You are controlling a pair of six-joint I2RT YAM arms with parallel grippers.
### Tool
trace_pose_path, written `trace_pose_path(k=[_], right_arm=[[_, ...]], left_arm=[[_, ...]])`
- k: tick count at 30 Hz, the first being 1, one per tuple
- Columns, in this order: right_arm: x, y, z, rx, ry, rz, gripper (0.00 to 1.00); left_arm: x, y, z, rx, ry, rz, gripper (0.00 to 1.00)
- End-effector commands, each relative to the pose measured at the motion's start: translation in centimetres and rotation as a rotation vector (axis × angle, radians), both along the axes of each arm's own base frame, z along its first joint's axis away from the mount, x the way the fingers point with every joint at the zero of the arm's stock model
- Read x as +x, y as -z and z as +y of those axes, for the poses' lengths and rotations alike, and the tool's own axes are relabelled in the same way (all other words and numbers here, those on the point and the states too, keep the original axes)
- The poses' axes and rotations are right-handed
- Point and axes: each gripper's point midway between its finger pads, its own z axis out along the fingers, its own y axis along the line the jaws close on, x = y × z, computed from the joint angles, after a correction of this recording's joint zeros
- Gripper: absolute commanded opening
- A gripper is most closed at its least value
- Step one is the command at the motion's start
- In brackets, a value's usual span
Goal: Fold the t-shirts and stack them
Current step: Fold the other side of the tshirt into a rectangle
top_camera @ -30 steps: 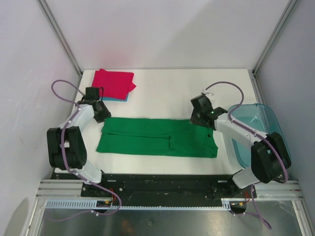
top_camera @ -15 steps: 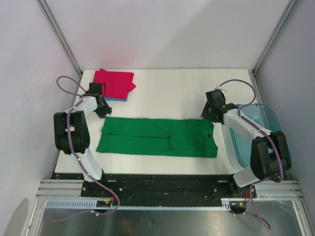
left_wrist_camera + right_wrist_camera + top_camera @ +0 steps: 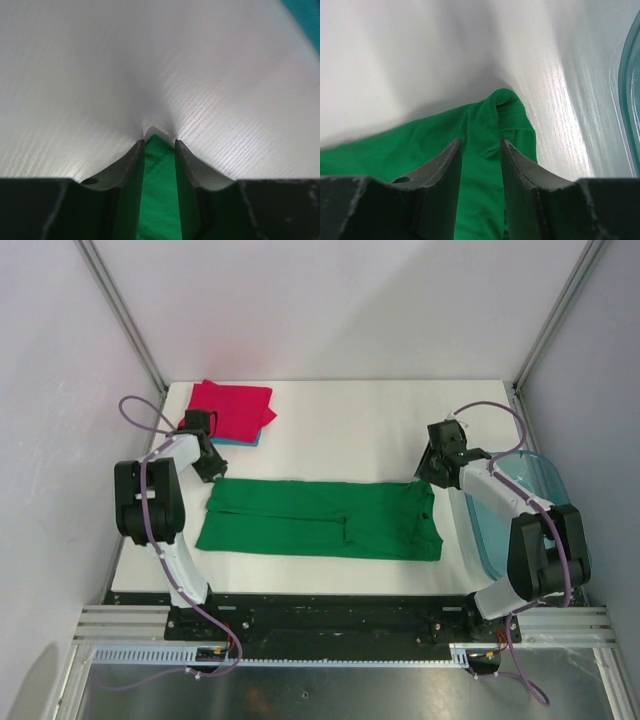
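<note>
A green t-shirt (image 3: 320, 520) lies flat on the white table, folded into a long strip running left to right. My left gripper (image 3: 213, 471) sits at its far left corner, open, with the corner of green cloth (image 3: 157, 200) between the two fingers (image 3: 160, 142). My right gripper (image 3: 429, 473) is at the far right corner, also open, its fingers (image 3: 481, 142) above the green cloth (image 3: 395, 150). A folded magenta-red t-shirt (image 3: 232, 408) lies at the back left on top of a light blue one (image 3: 243, 441), of which only an edge shows.
A translucent blue-green bin (image 3: 560, 502) stands at the table's right edge, close beside the right arm; its rim (image 3: 631, 100) shows in the right wrist view. Grey walls and metal posts close in the table on three sides.
The right gripper has moved right and back, from over the shirt to its far right corner. The left gripper shifted slightly at the far left corner and narrowed a little. The green shirt lies as before.
</note>
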Motion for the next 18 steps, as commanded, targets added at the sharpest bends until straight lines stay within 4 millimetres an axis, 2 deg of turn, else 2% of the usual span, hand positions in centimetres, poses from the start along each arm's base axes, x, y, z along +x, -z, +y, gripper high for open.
trace_pose_path(k=[1, 4, 9, 18], right_arm=[[1.1, -0.2, -0.5, 0.002, 0.003, -0.022, 0.41], [1.5, 0.2, -0.8, 0.006, 0.015, -0.02, 0.42], [2.1, 1.0, -1.0, 0.02, 0.026, -0.012, 0.43], [3.0, 2.2, -0.7, 0.054, 0.033, -0.01, 0.45]], left_arm=[[1.6, -1.1, 0.8, 0.021, -0.03, -0.039, 0.33], [1.7, -0.8, 0.7, 0.014, -0.029, -0.035, 0.24], [1.8, -0.7, 0.6, 0.01, -0.028, -0.034, 0.03], [1.6, -2.4, 2.6, 0.066, -0.087, -0.068, 0.0]])
